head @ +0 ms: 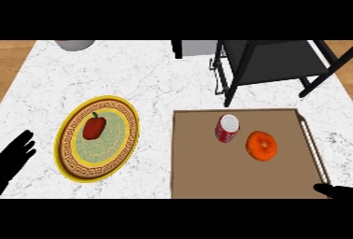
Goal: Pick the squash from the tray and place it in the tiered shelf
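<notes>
A: Where is the squash [262, 145] found?

B: On the brown tray [200, 182], right of centre, just beside a red can [228, 128] — apart from it, it seems. The tiered shelf [276, 63] stands beyond the tray on the bench [138, 74].

A: How is it expected to handle?

B: It is judged stiff and fairly dense, with a smooth, rounded rind that could slip. A hold across its widest part, from above, is advised — the can should be kept clear of.

A: And the hands?

B: The left robot hand [17, 156] is seen spread and resting at the left edge. Of the right robot hand [335, 190] only a sliver is shown at the tray's near corner; its state cannot be told.
</notes>
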Robot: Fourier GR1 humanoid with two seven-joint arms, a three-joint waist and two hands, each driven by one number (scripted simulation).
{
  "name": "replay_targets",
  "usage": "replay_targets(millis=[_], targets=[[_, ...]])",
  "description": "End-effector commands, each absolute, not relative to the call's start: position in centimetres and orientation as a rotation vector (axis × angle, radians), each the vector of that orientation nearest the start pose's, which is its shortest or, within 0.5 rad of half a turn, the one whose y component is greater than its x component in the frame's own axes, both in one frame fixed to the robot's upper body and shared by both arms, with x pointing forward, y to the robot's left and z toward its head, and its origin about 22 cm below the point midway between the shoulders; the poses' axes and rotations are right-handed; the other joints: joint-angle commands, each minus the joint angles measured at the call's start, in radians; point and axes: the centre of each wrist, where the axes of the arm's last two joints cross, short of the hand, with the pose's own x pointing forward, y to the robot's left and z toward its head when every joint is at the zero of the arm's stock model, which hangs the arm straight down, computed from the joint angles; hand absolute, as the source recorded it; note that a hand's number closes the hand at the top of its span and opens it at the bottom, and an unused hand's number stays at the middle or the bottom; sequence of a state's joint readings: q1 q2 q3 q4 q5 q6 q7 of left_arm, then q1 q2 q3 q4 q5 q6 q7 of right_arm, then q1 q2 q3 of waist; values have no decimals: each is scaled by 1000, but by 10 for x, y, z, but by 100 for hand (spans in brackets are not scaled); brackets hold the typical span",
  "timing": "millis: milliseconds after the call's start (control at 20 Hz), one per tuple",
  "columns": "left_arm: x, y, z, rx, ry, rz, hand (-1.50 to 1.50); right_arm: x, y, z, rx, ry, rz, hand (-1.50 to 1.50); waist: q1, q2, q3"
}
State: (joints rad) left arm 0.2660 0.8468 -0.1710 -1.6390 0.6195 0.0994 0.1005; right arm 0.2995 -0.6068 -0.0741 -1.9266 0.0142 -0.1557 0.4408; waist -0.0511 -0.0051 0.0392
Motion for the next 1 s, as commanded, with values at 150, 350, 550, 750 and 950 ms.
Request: replay_targets(millis=[150, 350, 550, 750, 950], targets=[[192, 341, 15, 94, -1128, 44, 0, 182, -327, 109, -778, -1037, 199, -150, 14, 24, -48], [190, 330, 12, 80, -1123, 22, 0, 190, -308, 114, -767, -927, 236, -150, 36, 23, -47], [200, 317, 17, 67, -1143, 16, 0, 202, -287, 113, -775, -870, 303, -150, 48, 23, -45], [203, 314, 18, 89, -1133, 16, 0, 216, -275, 114, -800, -816, 308, -150, 50, 27, -45], [197, 322, 2, 100, -1105, 36, 0, 215, -268, 102, -815, -781, 290, -150, 31, 24, -46]])
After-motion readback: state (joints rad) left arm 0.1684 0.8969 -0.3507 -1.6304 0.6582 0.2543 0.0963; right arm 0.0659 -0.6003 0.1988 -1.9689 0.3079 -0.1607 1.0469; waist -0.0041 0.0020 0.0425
